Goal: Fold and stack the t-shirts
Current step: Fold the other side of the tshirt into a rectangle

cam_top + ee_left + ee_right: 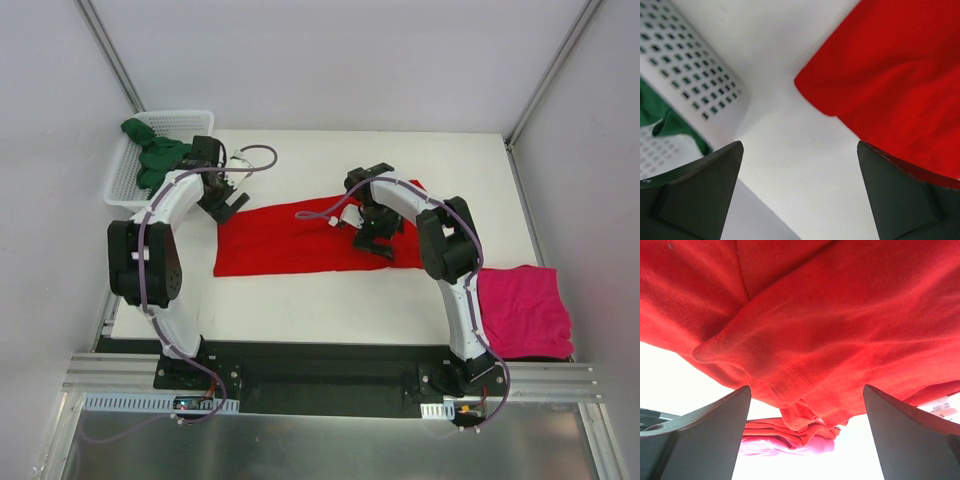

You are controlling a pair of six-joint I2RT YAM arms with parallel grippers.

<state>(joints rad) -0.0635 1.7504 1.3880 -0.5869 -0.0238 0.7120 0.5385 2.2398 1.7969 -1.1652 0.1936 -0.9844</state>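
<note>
Top camera looks down from behind both arms. Each wrist camera peers close past its fingers at the red t-shirt, shared by all.

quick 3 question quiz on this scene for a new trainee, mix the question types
1. True or false: the green t-shirt lies in the basket.
2. Which colour of cloth lies under the right gripper? A pink, B red, C green.
3. Fill in: the left gripper has its jaws ____.

Key: 1 true. 2 B, the red t-shirt. 3 open.
</note>
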